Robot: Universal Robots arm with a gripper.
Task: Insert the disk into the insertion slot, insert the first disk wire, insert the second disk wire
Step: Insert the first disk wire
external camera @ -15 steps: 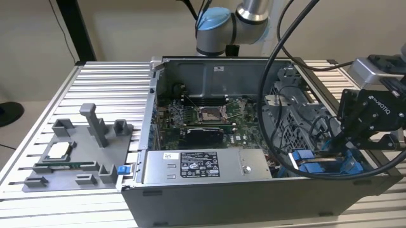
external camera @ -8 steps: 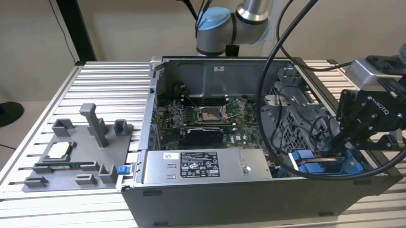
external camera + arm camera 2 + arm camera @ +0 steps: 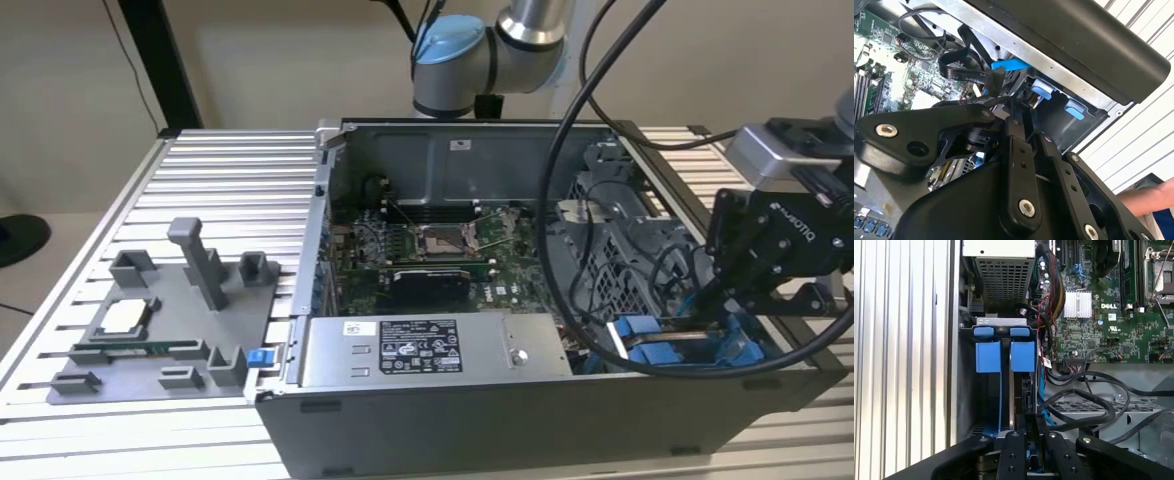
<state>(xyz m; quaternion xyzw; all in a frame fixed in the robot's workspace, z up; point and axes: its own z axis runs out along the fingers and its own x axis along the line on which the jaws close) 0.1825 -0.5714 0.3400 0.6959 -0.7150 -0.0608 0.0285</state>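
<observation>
The disk (image 3: 1011,400) shows edge-on as a thin grey strip with a blue carrier edge beside it. It stands low inside the insertion slot (image 3: 968,405), the narrow bay at the case's corner, under two blue fittings (image 3: 988,356). My gripper (image 3: 1026,432) sits right over the disk's near end with its fingers drawn together beside it. In the exterior view the gripper (image 3: 727,318) hangs over the bay at the case's right front, with the blue carrier (image 3: 729,346) under it. Black disk wires (image 3: 1089,407) loop loose beside the slot. A flat black wire (image 3: 961,67) lies just past the fingertips (image 3: 1013,120).
A grey metal box with a sticker (image 3: 414,350) fills the case's front. The motherboard (image 3: 441,250) lies behind it. On the slatted table, at the exterior view's left, stands a grey fixture tray (image 3: 160,320). A person's hand (image 3: 1149,197) is near the case.
</observation>
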